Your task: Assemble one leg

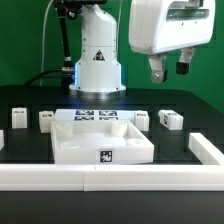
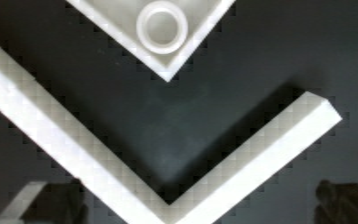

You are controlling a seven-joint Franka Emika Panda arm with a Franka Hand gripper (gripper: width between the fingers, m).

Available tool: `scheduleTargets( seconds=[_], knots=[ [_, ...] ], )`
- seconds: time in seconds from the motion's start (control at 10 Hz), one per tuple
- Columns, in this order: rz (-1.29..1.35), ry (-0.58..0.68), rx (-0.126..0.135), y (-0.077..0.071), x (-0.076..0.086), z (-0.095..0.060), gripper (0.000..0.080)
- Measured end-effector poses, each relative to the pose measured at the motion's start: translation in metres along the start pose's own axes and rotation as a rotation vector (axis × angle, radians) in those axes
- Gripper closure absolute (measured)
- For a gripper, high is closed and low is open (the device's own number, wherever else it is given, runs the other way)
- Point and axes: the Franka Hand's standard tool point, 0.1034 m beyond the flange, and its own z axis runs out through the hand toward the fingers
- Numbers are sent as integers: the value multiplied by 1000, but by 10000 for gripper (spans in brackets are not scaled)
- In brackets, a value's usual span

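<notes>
Several small white legs with tags stand on the black table beside the large white panel point(image 1: 100, 140): two at the exterior view's left point(image 1: 18, 118) point(image 1: 46, 118) and two at its right point(image 1: 141, 120) point(image 1: 170, 120). My gripper point(image 1: 168, 72) hangs high above the white rail's corner, open and empty, touching nothing. In the wrist view my gripper point(image 2: 190, 205) shows only its two dark fingertips point(image 2: 34, 202), set wide apart. Between them lies the corner of the white rail point(image 2: 87, 150). Beyond it is a white corner with a round hole point(image 2: 163, 25), seemingly of the panel. No leg shows in the wrist view.
A white L-shaped rail point(image 1: 110, 178) runs along the table's front and up the exterior view's right point(image 1: 205, 148). The marker board point(image 1: 97, 113) lies behind the panel, in front of the robot's base point(image 1: 97, 60).
</notes>
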Motion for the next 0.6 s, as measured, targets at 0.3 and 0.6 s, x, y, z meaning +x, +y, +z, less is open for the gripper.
scheduleTargets(
  seconds=[0.3,0.6],
  knots=[
    [44,-41,29,-3,-3,-2,150],
    [44,-41,29,-3,-4,-1,150]
  ],
)
